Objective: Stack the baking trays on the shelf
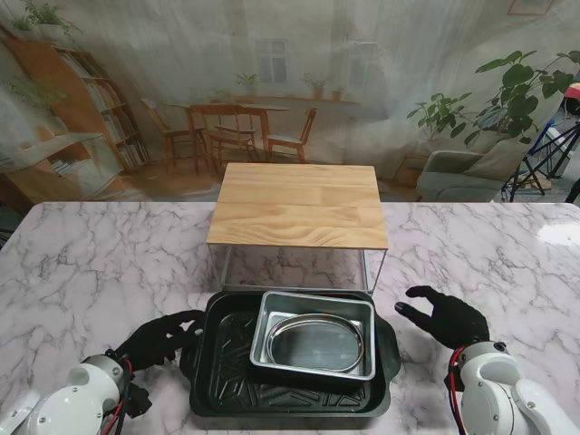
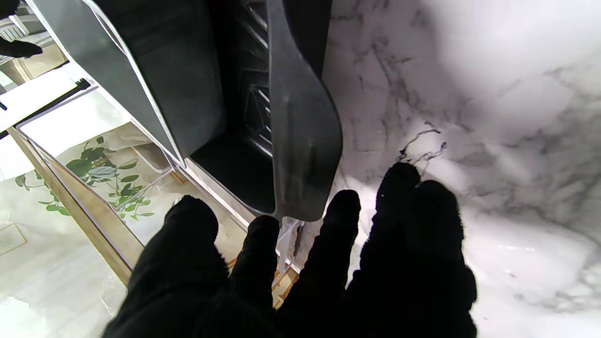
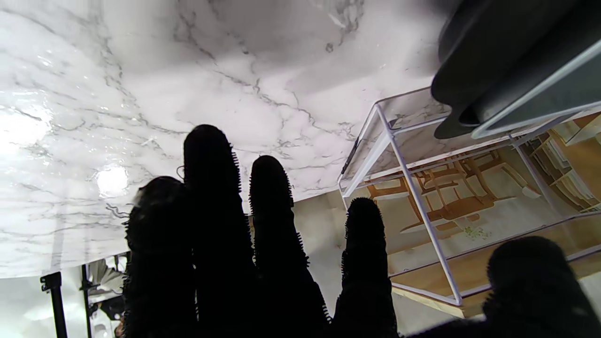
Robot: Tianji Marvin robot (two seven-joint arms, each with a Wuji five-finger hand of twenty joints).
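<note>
Three nested trays, an oval one inside a silver tray [image 1: 315,337] inside a black tray [image 1: 217,381], sit on the worktop [image 1: 91,272] near me, before the shelf [image 1: 299,207]. Left hand [image 1: 161,339] and right hand [image 1: 449,316] flank them, fingers apart, empty. Trays look rigid, slick; grip the side handles.

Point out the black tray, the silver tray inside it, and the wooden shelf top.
black tray [image 1: 227,362], stand view, bare ribbed floor.
silver tray [image 1: 268,330], stand view, left wall.
wooden shelf top [image 1: 299,204], stand view, middle of planks.

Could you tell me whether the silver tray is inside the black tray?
Yes, the silver tray sits inside the black tray, right way up.
</note>
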